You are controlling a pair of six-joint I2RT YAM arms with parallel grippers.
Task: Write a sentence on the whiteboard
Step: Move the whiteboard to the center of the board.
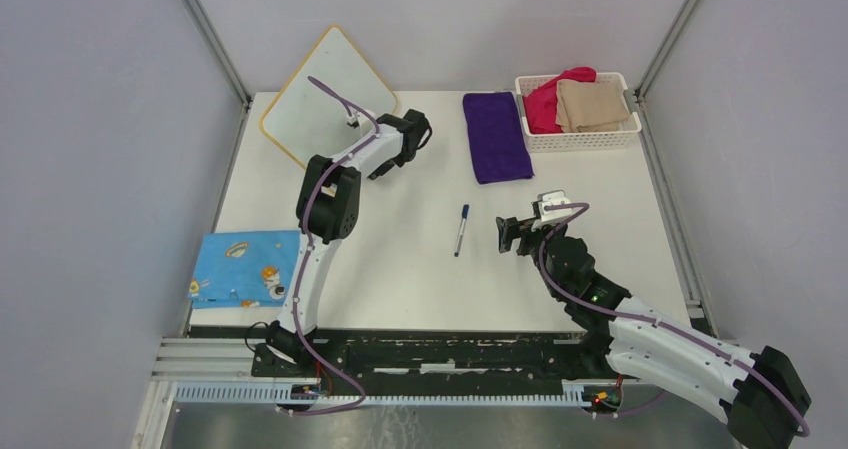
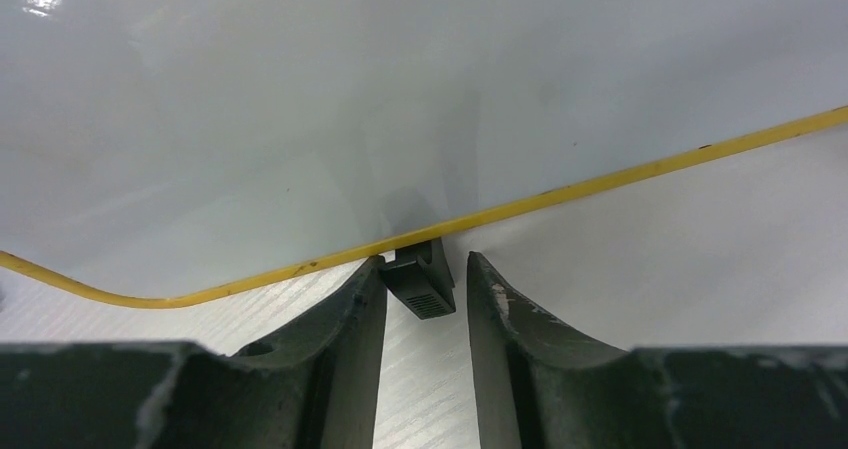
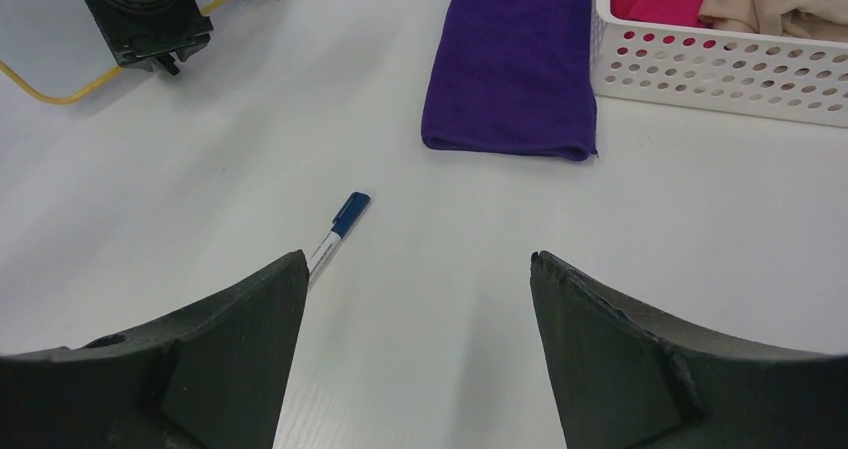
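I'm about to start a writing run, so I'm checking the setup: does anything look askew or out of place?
The whiteboard sits askew at the far left corner, turned diagonally and reaching past the back edge of the table. The left hand straddles a black foot on its edge. The pen lies apart, mid-table.

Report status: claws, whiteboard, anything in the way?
Left claw straddles black foot of whiteboard, slight gap showing. Right claw open, empty, over table. No writing on whiteboard where seen. Marker loose on table; nothing blocking it.

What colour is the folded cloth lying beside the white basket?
Purple; the cloth shows best in the right wrist view.
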